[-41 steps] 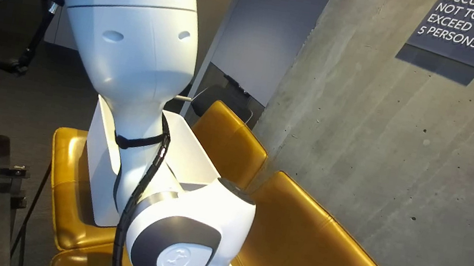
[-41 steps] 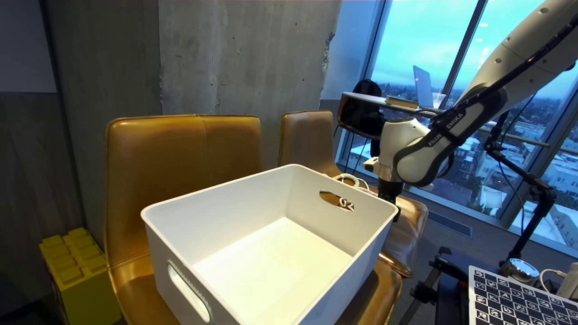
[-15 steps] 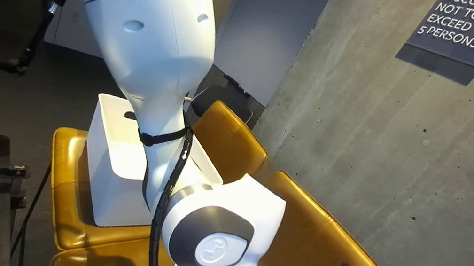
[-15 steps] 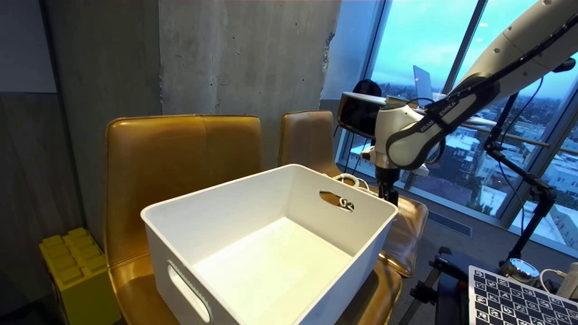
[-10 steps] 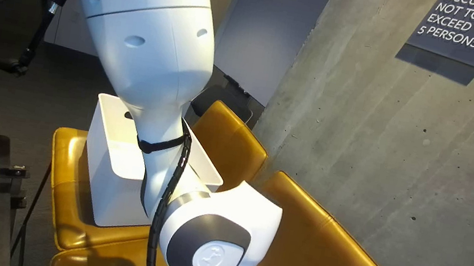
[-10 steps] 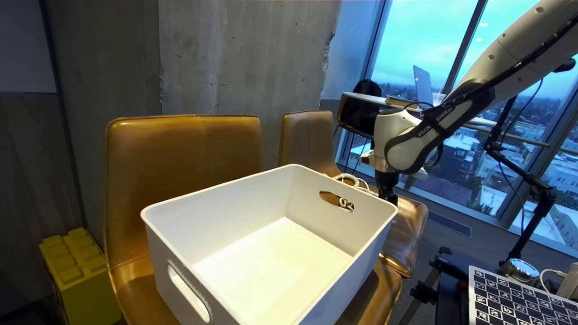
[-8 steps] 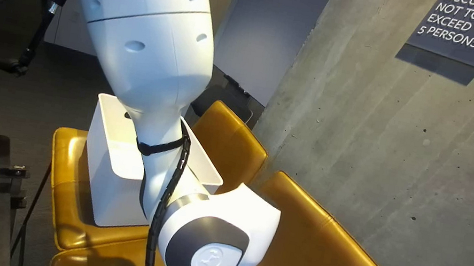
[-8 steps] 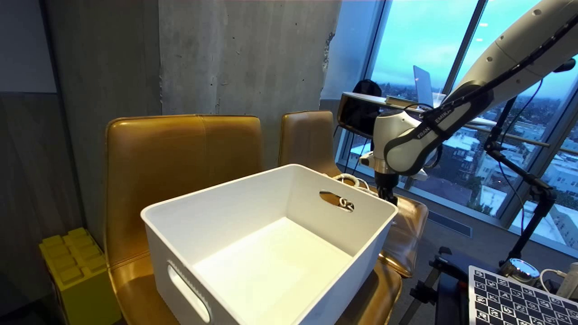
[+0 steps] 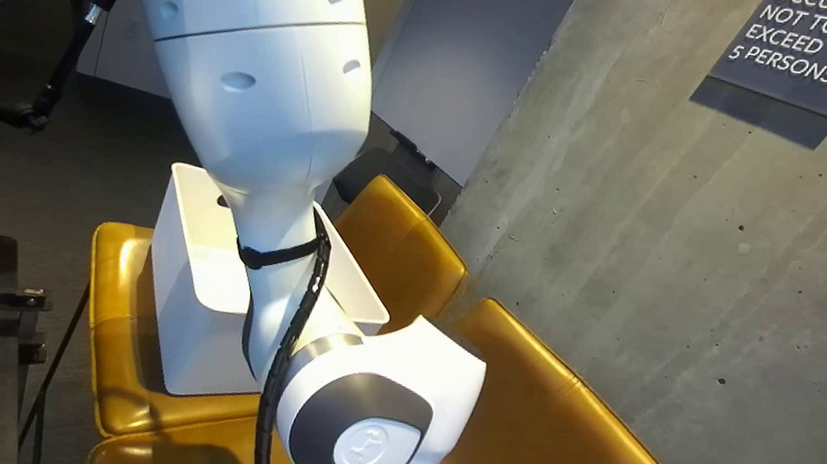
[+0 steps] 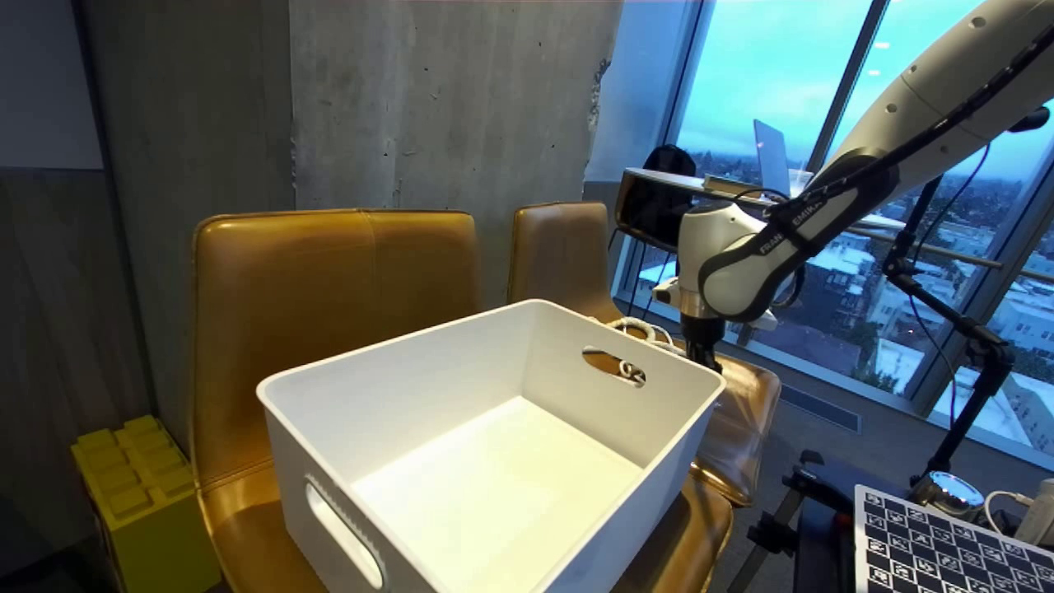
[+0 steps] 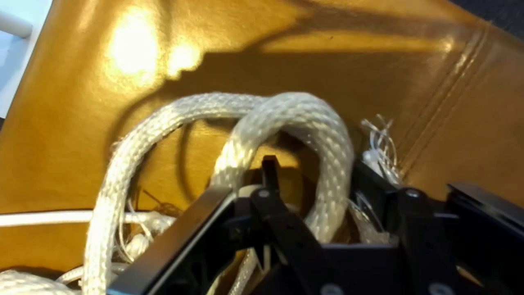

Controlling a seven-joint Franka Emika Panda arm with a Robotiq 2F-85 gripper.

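Best, by judgement, to centre the pincer (image 11: 317, 166) on a single leg of the looped white rope (image 11: 294, 106) and to squeeze slowly, so as not to roll the round braid aside. Safer to grip low, then lift gently, in case of a snag among the neighbouring coils.

As for the pincer: parted to a middling width, clamped on nothing; set astride one leg of the loop, with one fingertip visible through the loop and the other just beside its outer flank. Impossible to tell contact from a bare gap there.

Note, right beside the pincer, a frayed end (image 11: 378, 162), and, off to the side, a thin white cord (image 11: 41, 217). Beneath, find the tan chair seat (image 11: 61, 155), with the rope resting on it.

Farther out, see the white bin (image 10: 428, 362) in both exterior views, standing on the next chair (image 10: 329, 296), with some rope visible through its far handle slot. Low beside that chair, spot a yellow block (image 10: 140, 469); behind, a concrete wall (image 10: 445, 123). Farthest, toward the window (image 10: 766, 74), make out a desk (image 10: 659, 177) bearing a laptop (image 10: 772, 156).
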